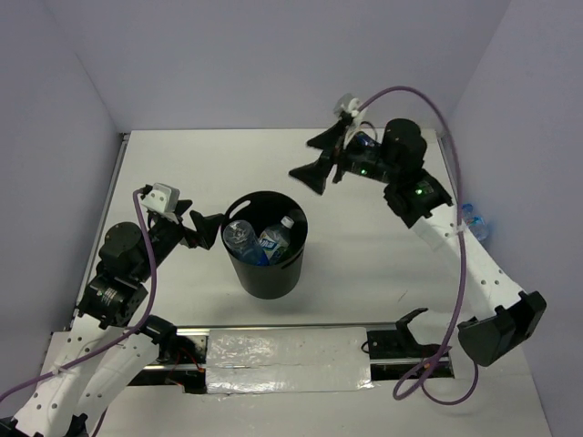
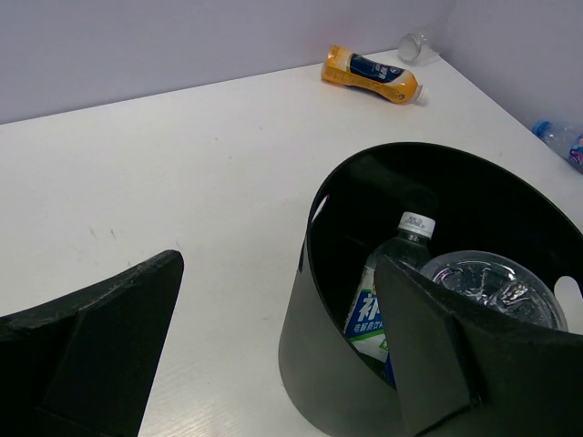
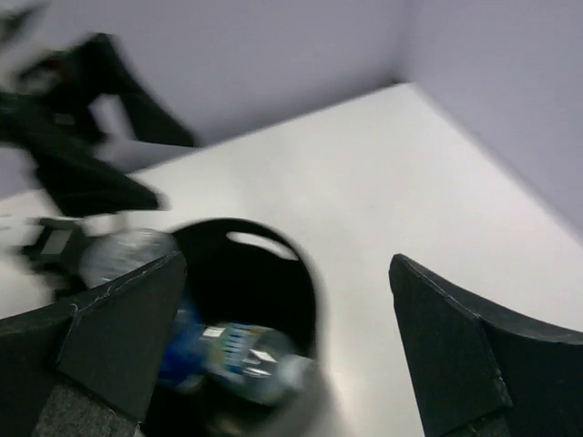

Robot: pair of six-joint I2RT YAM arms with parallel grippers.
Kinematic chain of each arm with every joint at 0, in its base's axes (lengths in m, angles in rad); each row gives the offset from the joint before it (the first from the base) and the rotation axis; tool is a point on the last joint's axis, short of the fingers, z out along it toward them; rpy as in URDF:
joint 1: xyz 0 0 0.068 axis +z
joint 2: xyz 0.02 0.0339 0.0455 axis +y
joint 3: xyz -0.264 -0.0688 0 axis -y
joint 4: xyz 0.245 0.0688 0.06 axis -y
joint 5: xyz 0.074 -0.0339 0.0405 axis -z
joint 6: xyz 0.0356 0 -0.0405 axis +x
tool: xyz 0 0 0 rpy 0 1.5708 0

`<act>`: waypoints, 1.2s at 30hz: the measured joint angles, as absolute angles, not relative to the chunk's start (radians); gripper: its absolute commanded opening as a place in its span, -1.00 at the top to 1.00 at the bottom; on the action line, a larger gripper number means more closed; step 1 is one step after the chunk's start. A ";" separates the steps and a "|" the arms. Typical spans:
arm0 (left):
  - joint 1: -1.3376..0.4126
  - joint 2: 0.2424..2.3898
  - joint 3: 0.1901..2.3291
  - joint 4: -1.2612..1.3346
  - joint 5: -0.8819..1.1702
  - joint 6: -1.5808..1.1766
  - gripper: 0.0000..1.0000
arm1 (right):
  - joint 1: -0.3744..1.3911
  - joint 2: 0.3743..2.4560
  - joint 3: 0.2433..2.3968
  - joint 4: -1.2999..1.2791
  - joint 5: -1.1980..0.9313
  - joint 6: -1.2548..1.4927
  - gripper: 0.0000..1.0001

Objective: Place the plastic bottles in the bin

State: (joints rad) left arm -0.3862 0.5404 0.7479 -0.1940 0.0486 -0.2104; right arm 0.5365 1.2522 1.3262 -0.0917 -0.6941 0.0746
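Far left, the left gripper [image 1: 202, 223] sits right up against the bin's [image 1: 265, 273] left side. Its jaws are spread wide with nothing between them. In the left wrist view the left gripper [image 2: 278, 264] straddles the bin's [image 2: 314, 364] rim, with one jaw out over the bare white bench [image 1: 182, 164] and the other over the opening.

The black round bin is roughly mid-bench, and two bottles are already inside. A clear bottle [image 1: 239, 235] rides high against the left rim, with its ribbed bottom [image 2: 496, 284] facing the left wrist camera. Next to it leans a labelled bottle [image 1: 276, 238] with a white cap and a blue-and-white label [image 2: 372, 314]. There's blue lettering on it, but I can't read it. The right wrist shot is too blurry to help.

Up and to the right of the bin, the right gripper [image 1: 302, 157] hangs above the bench with its jaws wide apart too, carrying nothing. Through its own camera, the right gripper [image 3: 287, 262] looks down at the bin [image 3: 273, 273].

Other bottles are out on the bench. An orange bottle [image 2: 372, 76] with a dark blue label lies on its side far behind the bin, and a small plain clear bottle [image 2: 414, 43] sits just past it near the wall. Way off to the bin's right, a blue-labelled bottle [image 1: 474, 218] lies against the side wall.
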 measured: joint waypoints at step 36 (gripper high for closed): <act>-0.362 0.574 0.746 -0.187 0.059 -0.210 -0.99 | 0.044 2.323 1.907 -0.479 0.087 -0.841 -0.97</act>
State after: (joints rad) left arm -0.3618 0.5735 0.7460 -0.1875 0.0586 -0.2096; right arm 0.0444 2.3230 1.9068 -0.4789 0.0872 -0.8410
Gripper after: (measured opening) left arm 0.994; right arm 0.978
